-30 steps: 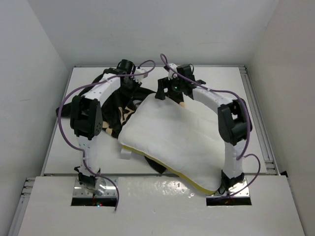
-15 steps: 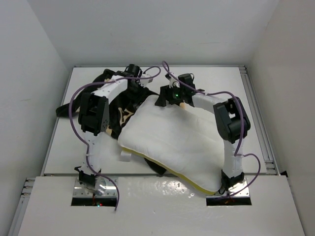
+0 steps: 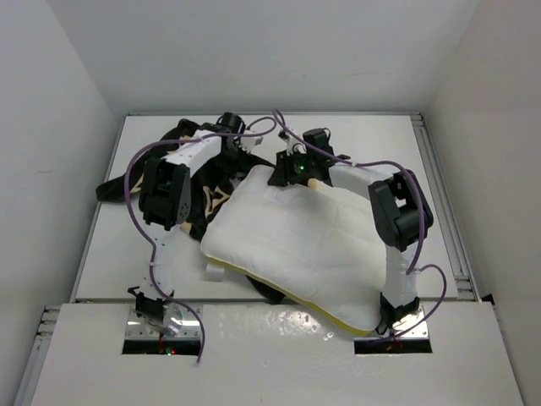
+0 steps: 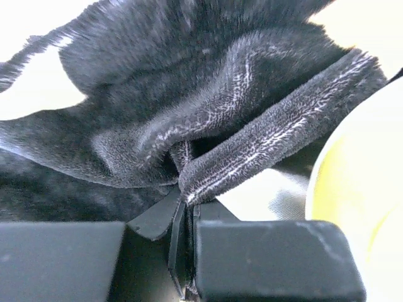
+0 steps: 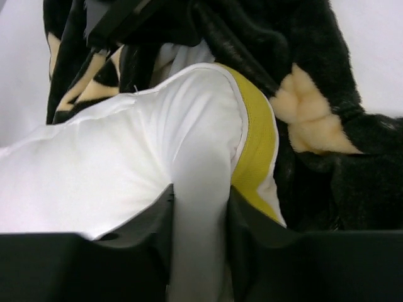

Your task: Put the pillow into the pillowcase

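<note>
The white quilted pillow (image 3: 292, 233) with yellow piping lies tilted across the table's middle, its near corner at the front edge. The black pillowcase (image 3: 203, 190) with tan motifs is bunched at the back left, partly under the pillow. My left gripper (image 4: 186, 204) is shut on a fold of the pillowcase's velvety hem (image 4: 264, 141). My right gripper (image 5: 200, 207) is closing on the pillow's far corner (image 5: 201, 126), white fabric between its fingers, yellow piping (image 5: 255, 145) beside them. In the top view both grippers meet at the pillow's far edge (image 3: 270, 169).
White walls enclose the table (image 3: 380, 135) on three sides. Purple cables (image 3: 135, 182) loop off both arms. The arm bases stand uncovered at the near edge. The pillowcase (image 5: 340, 157) fills the space behind the pillow's corner.
The left gripper closed onto the pillowcase hem; the right is closing onto the pillow's far corner. The left arm shifted right toward the pillow, and the pillow moved slightly left.
</note>
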